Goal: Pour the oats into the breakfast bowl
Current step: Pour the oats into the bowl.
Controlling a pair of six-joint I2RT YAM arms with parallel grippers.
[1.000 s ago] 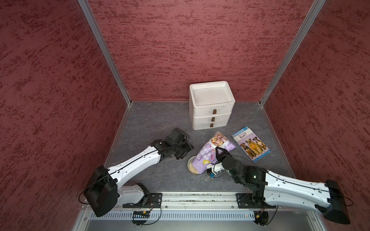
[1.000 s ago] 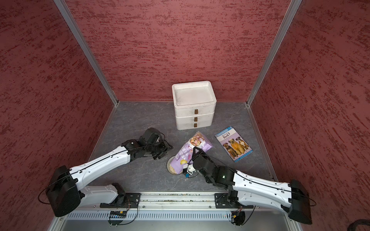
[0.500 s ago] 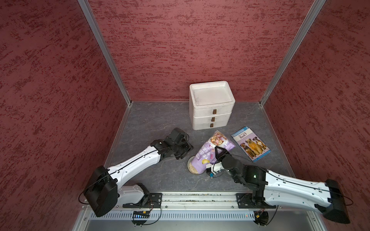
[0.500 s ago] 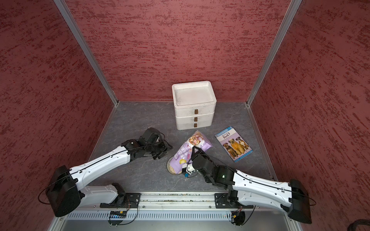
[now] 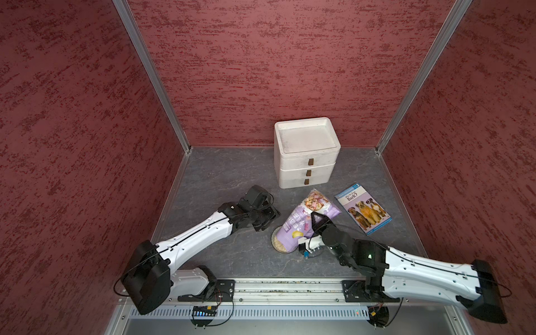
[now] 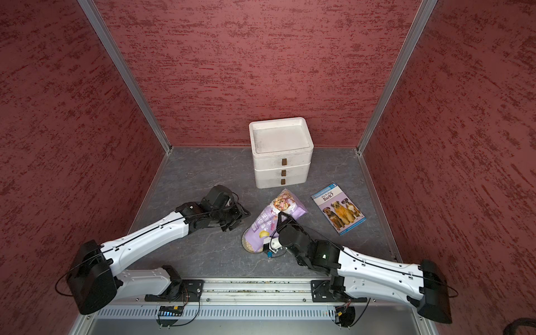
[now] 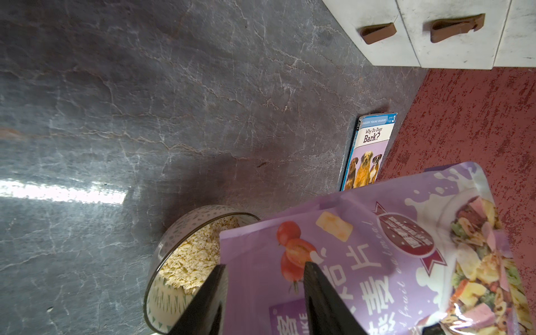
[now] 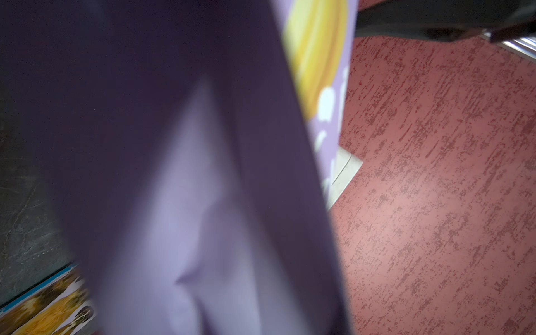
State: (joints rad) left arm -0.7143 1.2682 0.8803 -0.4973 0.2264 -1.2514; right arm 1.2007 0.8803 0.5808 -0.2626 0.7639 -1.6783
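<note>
The right tool (image 5: 313,224) pinched the flat lavender-purple plastic pouch (image 5: 298,223), tilted mouth-down into the small round whitish patterned bowl (image 7: 179,229) on the grey table (image 5: 232,174), evidently to drop flakes inside. The left tool (image 7: 265,264) stood beside it, spread and empty. The left wrist view showed the pale beige oats (image 7: 194,261) heaped within, which the top views barely showed.

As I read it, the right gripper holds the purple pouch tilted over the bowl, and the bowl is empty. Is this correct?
No. The bowl is not empty: the left wrist view shows oats in it. The right gripper does hold the purple pouch tilted over it.
</note>
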